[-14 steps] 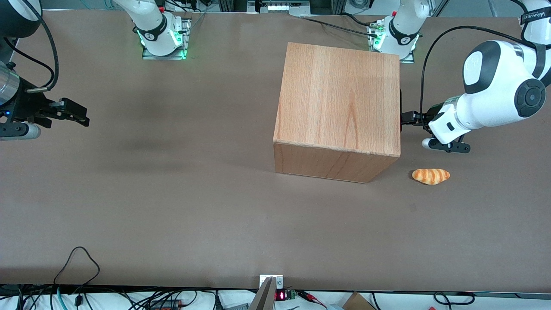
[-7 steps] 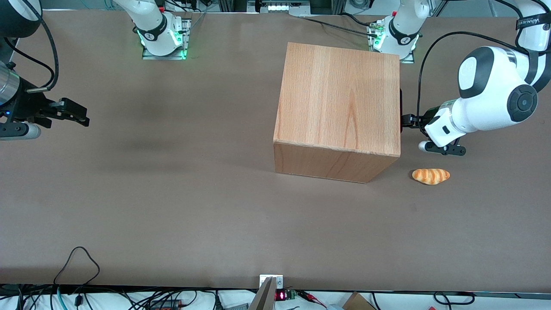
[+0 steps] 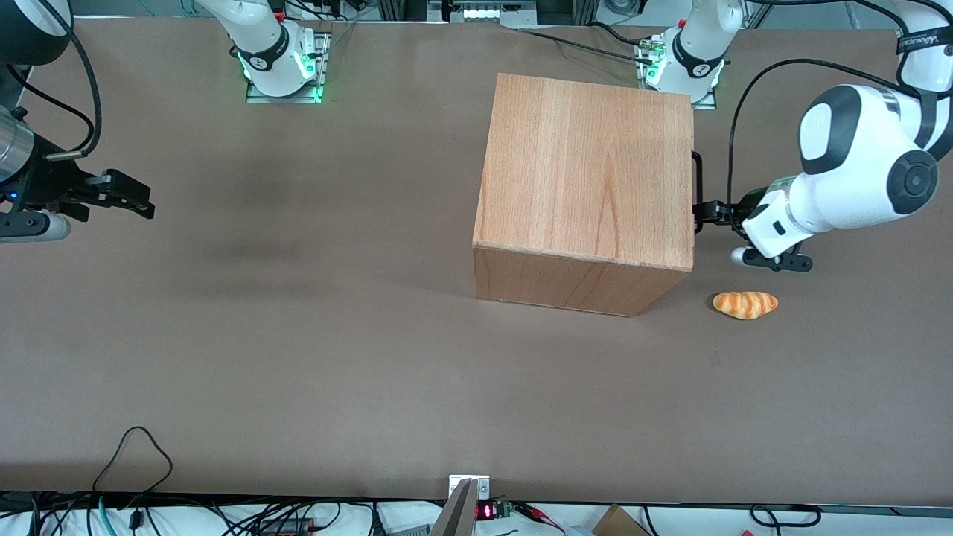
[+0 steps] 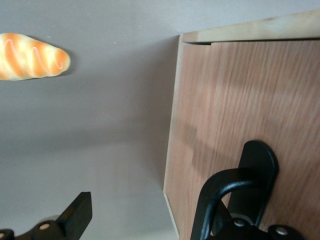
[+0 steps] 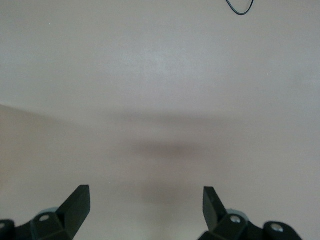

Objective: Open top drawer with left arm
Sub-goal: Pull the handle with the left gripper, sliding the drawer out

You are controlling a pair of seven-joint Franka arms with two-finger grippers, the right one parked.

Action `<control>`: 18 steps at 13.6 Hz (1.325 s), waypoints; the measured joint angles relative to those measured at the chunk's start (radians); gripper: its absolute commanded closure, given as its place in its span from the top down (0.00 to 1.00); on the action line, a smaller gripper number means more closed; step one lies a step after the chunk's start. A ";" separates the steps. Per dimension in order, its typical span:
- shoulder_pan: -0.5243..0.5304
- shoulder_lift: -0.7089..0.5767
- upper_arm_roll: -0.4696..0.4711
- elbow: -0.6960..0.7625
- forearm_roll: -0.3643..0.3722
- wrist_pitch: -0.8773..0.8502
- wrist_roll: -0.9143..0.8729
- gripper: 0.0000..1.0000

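Toward the working arm's end of the surface [image 3: 372, 357], the cabinet [image 3: 588, 175] stood with the top drawer [image 4: 250, 100] facing the left arm [image 3: 856, 175]. Its gripper [image 3: 707, 212] sat at the black handle [image 4: 220, 200], jaws apart, one hooked inside it. A croissant [image 3: 744, 304] lay nearby.

Tight quarters at the drawer front

The gripper [image 3: 706, 214] of the left arm [image 3: 856, 179] sits against the top drawer [image 4: 240, 110] by its black handle [image 3: 697, 190], with the wooden cabinet [image 3: 588, 171] blocking inward; a croissant [image 3: 744, 304] lies near, closer to the front camera, on the open brown table [image 3: 298, 335].
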 measured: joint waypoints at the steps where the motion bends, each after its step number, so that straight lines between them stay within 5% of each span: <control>1: 0.011 0.000 0.002 0.000 0.005 0.000 0.006 1.00; 18: 0.215 0.008 0.011 0.018 0.082 0.025 0.045 1.00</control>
